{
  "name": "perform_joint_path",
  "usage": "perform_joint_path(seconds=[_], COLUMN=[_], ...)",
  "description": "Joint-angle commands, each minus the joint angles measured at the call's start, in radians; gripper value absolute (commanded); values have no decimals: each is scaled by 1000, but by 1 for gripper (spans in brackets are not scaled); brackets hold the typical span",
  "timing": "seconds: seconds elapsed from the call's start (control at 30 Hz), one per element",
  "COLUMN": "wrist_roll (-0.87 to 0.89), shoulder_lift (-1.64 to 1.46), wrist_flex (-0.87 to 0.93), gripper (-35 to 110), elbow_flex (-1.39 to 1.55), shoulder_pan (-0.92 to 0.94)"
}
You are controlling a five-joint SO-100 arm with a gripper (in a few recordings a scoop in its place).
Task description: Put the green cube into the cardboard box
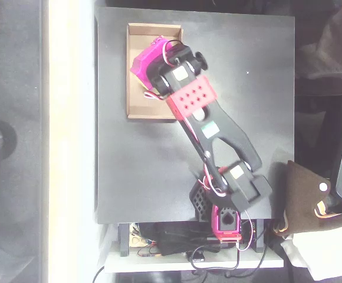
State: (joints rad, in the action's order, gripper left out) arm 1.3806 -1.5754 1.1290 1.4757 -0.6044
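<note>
Where the overhead view looks down on the black table (159, 177), the cardboard box (137, 71) is found lying near the table's upper left corner, its long side running up and down the picture. The box is set fully on the table top, just inside the left edge. The arm (218, 127) is seen stretched from its base (227, 221) at the table's lower edge diagonally up and left, so that its wrist and head hang above the box's right half. A magenta housing (145, 62) is noted at the head, over the box interior, and a red perforated plate (191, 97) is carried on the upper link. The gripper (153, 65) itself is masked from above by that housing; whether its fingers stand apart or together cannot be told, nor whether anything is held between them. The green cube cannot be made out; the box floor left uncovered by the arm is seen bare. Wiring (171, 244) is recorded below the table edge.
</note>
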Motion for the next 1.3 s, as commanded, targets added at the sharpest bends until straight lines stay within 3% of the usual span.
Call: perform_joint_path(seconds=[0.0, 0.4, 1.03, 1.27], wrist_roll=[6, 6, 14, 12], shoulder_lift=[-169, -440, -614, -704], wrist_flex=[-11, -11, 3, 3], gripper=[26, 25, 25, 25], elbow_flex=[-17, -14, 9, 178], shoulder_pan=[-3, 54, 374, 499])
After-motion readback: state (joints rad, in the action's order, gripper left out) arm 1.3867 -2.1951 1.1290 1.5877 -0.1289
